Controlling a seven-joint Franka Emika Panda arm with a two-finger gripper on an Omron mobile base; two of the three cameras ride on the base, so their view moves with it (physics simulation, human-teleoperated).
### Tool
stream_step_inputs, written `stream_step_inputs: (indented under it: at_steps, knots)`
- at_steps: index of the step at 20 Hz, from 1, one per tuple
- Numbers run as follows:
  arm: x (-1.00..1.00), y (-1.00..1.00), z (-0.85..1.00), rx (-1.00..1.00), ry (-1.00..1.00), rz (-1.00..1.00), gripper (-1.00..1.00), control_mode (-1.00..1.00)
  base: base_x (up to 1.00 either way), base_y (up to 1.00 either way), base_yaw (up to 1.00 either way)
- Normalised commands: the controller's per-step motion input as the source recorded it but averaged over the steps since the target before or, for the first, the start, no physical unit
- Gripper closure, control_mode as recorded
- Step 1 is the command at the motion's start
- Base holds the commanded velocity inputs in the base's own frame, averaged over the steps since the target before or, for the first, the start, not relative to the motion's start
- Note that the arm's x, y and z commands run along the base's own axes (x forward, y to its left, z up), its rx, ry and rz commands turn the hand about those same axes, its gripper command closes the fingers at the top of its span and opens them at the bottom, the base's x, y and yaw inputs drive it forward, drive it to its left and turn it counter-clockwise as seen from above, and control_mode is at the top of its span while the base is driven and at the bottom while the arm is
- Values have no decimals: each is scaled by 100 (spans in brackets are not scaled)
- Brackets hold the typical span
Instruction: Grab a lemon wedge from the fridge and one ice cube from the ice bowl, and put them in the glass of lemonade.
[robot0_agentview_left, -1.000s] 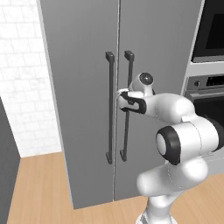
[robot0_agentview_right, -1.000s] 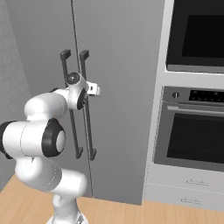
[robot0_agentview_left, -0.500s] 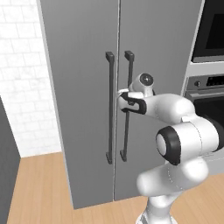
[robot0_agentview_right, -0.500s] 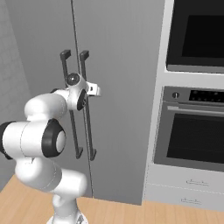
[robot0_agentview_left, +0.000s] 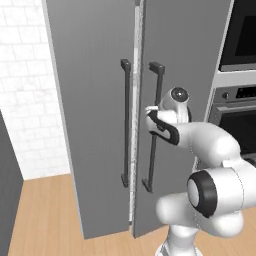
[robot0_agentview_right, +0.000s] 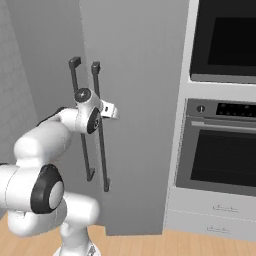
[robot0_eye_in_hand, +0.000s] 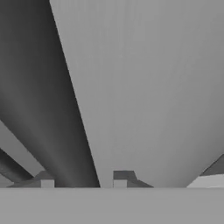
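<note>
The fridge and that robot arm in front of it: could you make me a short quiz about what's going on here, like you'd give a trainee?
1. True or false: the fridge doors stand wide open, with the shelves showing.
2. Which handle is the gripper at? A) the left door's bar B) the right door handle C) the oven's bar
3. Fill in: in the hand view, a dark bar runs between the two ___.

Key
1. False. The right door is barely ajar, with a thin pale seam between the doors; no shelves show.
2. B. The gripper sits at the right door's bar, about halfway up.
3. Fingertips. The handle lies between them, so the gripper looks set around it.
</note>
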Motion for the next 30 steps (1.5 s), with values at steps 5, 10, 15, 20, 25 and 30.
stream_step_inputs:
  at_steps: [5,10,15,20,25,30]
  knots:
    - [-100,-91,12,12,0,-7,100,-100,0,0,0]
    - [-98,-94,22,11,1,-7,100,-100,0,0,0]
    - [-57,-81,36,4,5,-18,-100,-100,0,0,0]
    - [-52,-58,31,2,2,-22,-100,-100,0,0,0]
    - [-97,-6,66,1,-4,-8,-100,-100,0,0,0]
    - [-100,38,100,-3,-6,6,-100,-100,0,0,0]
